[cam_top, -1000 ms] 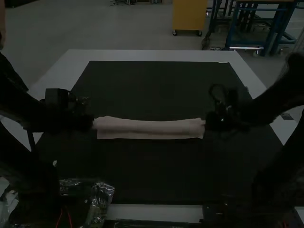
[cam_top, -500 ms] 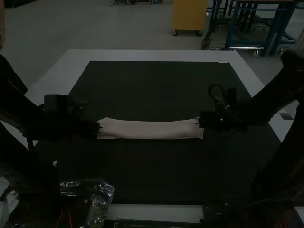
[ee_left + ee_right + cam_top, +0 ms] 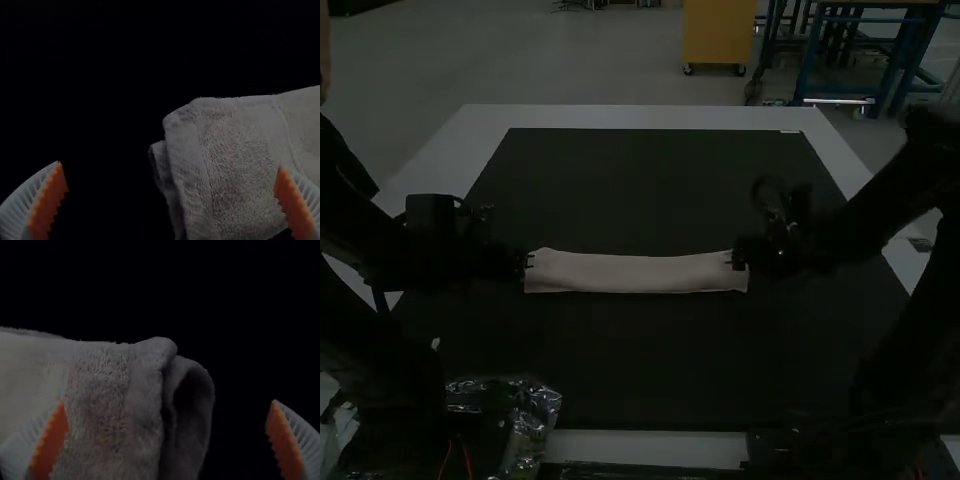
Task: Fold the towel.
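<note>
Across a dark mat (image 3: pixel 640 360) laid on a pale table (image 3: pixel 635 117), two grippers attend the ends of one towel. The left gripper (image 3: pixel 170 165) has its fingers spread wide, one orange pad (image 3: pixel 45 205) beyond the towel's end, the other by its upper face. The right gripper (image 3: pixel 166 400) is parted the same way at the opposite end; neither clamps any cloth. Between them, the towel (image 3: pixel 635 270) lies in a long, narrow folded strip near the middle of the mat, running from gripper to gripper. At the end by the left gripper, an under layer peeks past the top one; by the right gripper, a layer bulges out in an open loop.

The step in hand looks like squaring or regripping the strip's ends, with the lengthwise folding seemingly done. Good work here would mean centering each gripper on the strip, taking every layer before closing, and pressing the loop flat first. Pinching only the top layer could open the folds; uneven pulls could skew them.

Farther out, the left arm (image 3: pixel 360 240) and right arm (image 3: pixel 900 190) flank the mat, with clear plastic (image 3: pixel 532 415) near the left arm's base.
</note>
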